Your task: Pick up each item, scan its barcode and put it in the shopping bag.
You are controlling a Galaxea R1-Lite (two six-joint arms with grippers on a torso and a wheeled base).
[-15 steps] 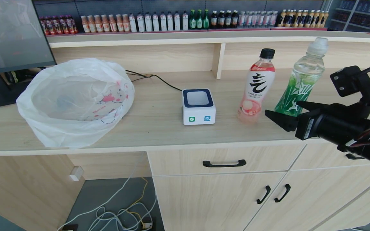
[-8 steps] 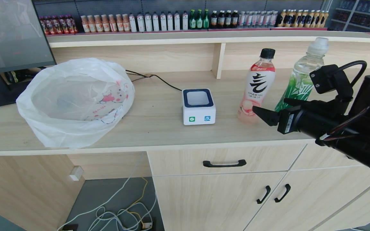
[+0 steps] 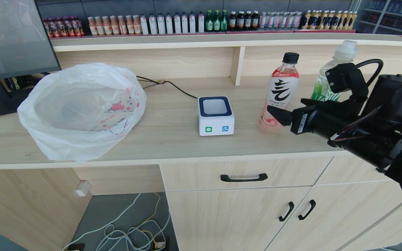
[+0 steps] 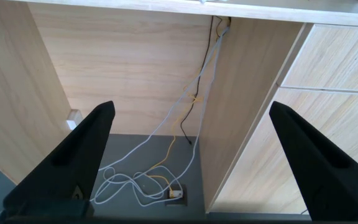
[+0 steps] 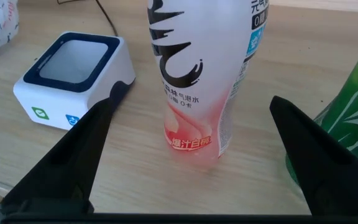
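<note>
A pink-labelled bottle [image 3: 278, 97] with a black cap stands upright on the counter, right of the white barcode scanner [image 3: 215, 115]. Behind and to its right stands a green-labelled bottle [image 3: 321, 89], partly hidden by my right arm. My right gripper [image 3: 288, 108] is open and level with the pink bottle's lower part, just short of it. In the right wrist view the pink bottle [image 5: 197, 74] lies ahead between the spread fingers of my right gripper [image 5: 192, 102], with the scanner [image 5: 73, 78] and green bottle [image 5: 353, 106] on either side. The white shopping bag [image 3: 82, 108] sits open at the left. My left gripper [image 4: 191, 107] is open below the counter.
A dark monitor [image 3: 12, 35] stands at the back left, and a black cable [image 3: 173, 87] runs from the scanner to the back. A raised ledge with a divider [image 3: 237, 64] backs the counter [image 3: 173, 143]. Loose cables [image 4: 148, 180] lie on the floor under it.
My right gripper has moved left and forward, from in front of the green bottle to the pink bottle's base. The bottles, scanner and bag have stayed put.
</note>
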